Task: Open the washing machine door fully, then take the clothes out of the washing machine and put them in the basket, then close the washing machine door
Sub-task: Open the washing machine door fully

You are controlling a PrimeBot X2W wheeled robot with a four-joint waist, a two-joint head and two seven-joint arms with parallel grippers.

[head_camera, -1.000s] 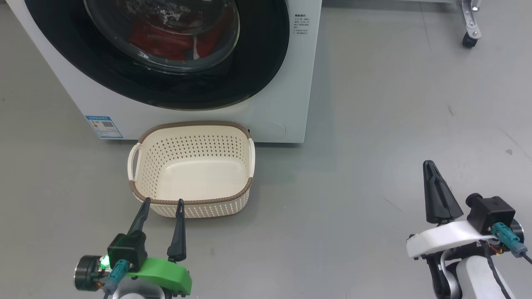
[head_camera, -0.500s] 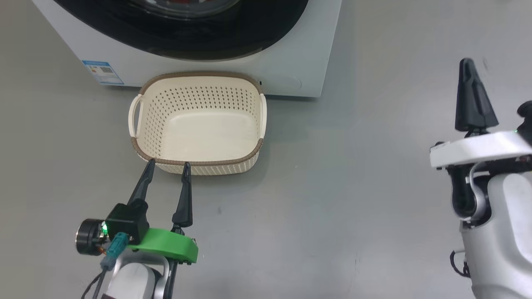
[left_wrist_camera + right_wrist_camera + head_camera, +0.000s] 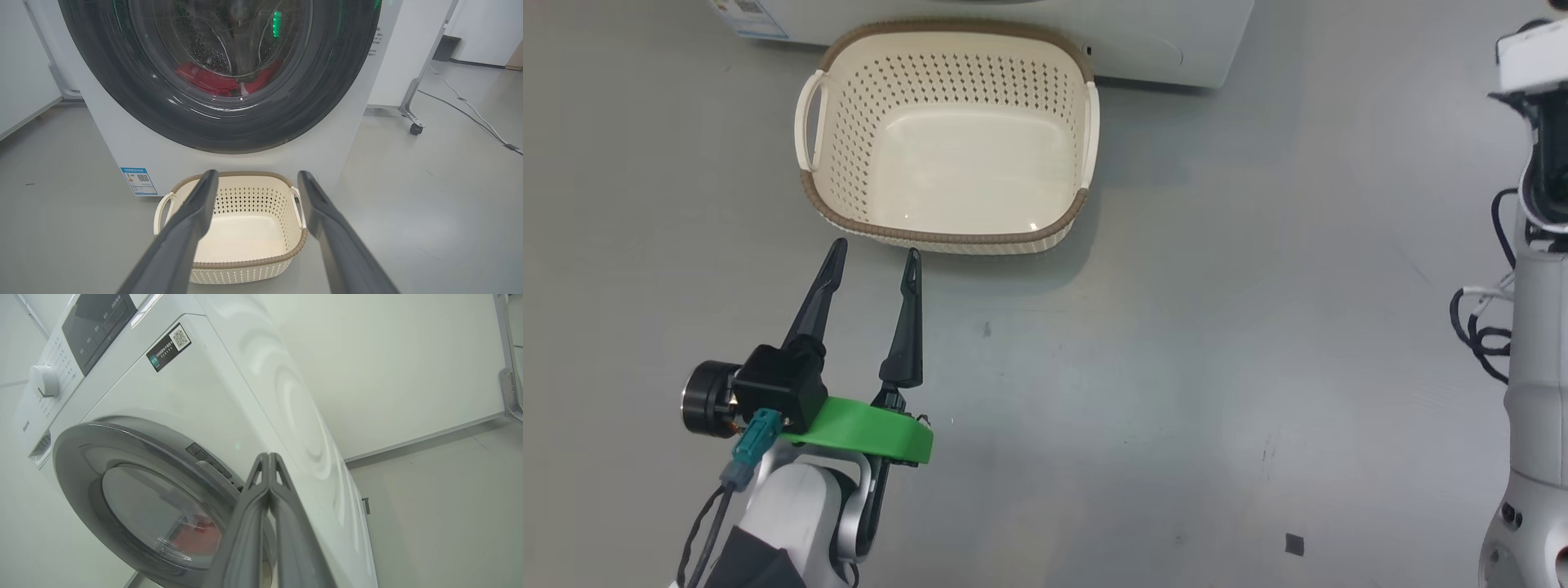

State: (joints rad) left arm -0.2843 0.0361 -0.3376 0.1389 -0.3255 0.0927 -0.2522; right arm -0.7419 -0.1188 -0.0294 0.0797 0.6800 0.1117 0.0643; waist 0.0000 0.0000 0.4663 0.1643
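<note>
One basket [image 3: 947, 238] sits on the grey floor [image 3: 1176, 367] at the top centre of the head view. Its far rim is just beside the foot of the one washer [image 3: 1168, 49]. Its bare cream bottom shows, and it has two handles, one on each side. The left claw [image 3: 876, 248] hovers at the lower left of that frame. Its two dark fingers are spread apart with nothing between them, and the tips are near the basket's near rim without touching it. The right arm [image 3: 1535, 343] runs up the right edge.

In the left wrist view the one door [image 3: 122, 102] fills the upper half and lies flat against the washer front. Through its glass the clothes [image 3: 204, 79] lie low in the drum as a red heap with a bit of white. How many pieces there are cannot be told. One blue label [image 3: 139, 181] is at centre left, up and left of the basket. One caster [image 3: 416, 128] stands at the right middle.

In the right wrist view the right claw [image 3: 267, 457] rises from the bottom centre, its two fingers pressed together on nothing. The tips are before the washer's front, beside the door rim; whether they touch it cannot be told. At the upper left are one white knob [image 3: 44, 380], one dark panel [image 3: 96, 326] and one dark sticker [image 3: 168, 347].
</note>
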